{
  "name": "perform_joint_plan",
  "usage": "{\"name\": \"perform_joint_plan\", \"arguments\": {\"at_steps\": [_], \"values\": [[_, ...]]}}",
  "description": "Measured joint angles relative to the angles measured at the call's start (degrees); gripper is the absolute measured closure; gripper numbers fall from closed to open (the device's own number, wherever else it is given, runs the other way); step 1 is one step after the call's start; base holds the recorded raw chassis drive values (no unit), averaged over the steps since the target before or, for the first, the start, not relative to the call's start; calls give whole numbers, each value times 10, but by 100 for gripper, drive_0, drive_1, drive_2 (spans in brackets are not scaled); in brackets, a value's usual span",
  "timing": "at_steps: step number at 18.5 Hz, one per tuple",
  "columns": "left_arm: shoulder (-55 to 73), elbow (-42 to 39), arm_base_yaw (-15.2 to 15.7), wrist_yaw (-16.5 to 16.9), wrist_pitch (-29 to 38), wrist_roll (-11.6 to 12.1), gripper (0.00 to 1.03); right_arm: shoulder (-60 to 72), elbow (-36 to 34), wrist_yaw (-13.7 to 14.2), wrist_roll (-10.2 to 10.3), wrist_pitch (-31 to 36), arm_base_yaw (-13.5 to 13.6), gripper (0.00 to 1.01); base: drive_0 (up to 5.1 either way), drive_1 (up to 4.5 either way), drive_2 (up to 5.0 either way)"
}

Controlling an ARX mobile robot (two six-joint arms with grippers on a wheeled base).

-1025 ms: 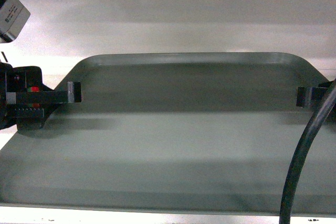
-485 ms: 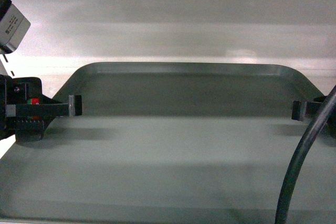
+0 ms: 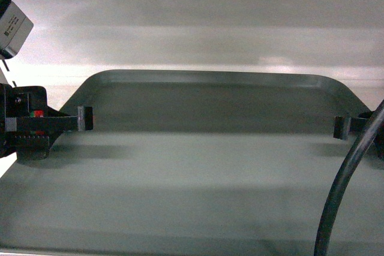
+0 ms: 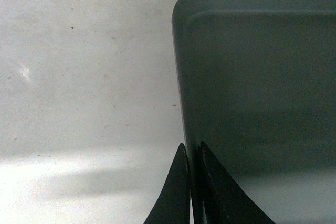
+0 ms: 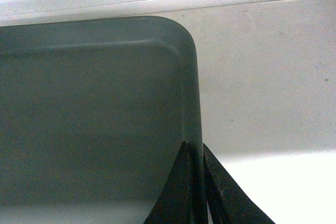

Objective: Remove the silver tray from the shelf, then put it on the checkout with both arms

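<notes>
The silver tray (image 3: 204,166) fills most of the head view, lying flat and wide with its far rim toward a white back panel. My left gripper (image 3: 86,119) is shut on the tray's left rim, and my right gripper (image 3: 342,128) is shut on the right rim. In the left wrist view the two fingers pinch the tray (image 4: 262,77) edge at the left gripper (image 4: 191,148). The right wrist view shows the right gripper (image 5: 194,146) clamped on the tray (image 5: 94,103) rim. White shelf board (image 4: 89,77) (image 5: 262,77) shows beside and below the tray. The checkout is out of view.
The white back panel (image 3: 198,22) rises just behind the tray's far rim. A thick black cable (image 3: 342,190) curves up across the right front of the head view. The left wrist camera housing (image 3: 12,25) sits at the upper left.
The tray and both grippers have dropped lower in the head view. The tray's near edge has slid down to the bottom of the frame. Both grips are unchanged.
</notes>
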Motion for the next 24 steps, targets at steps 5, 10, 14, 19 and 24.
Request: {"name": "perform_joint_plan", "arguments": {"at_steps": [5, 10, 14, 19, 24], "values": [[0, 0, 0, 0, 0, 0, 100, 0, 0, 0, 0, 0, 0, 98, 0, 0, 0], [0, 0, 0, 0, 0, 0, 100, 0, 0, 0, 0, 0, 0, 98, 0, 0, 0], [0, 0, 0, 0, 0, 0, 100, 0, 0, 0, 0, 1, 0, 98, 0, 0, 0], [0, 0, -2, -2, 1, 0, 100, 0, 0, 0, 0, 1, 0, 98, 13, -237, 263], [0, 0, -2, -3, -1, 0, 100, 0, -1, 0, 0, 1, 1, 98, 21, -395, 438]]}}
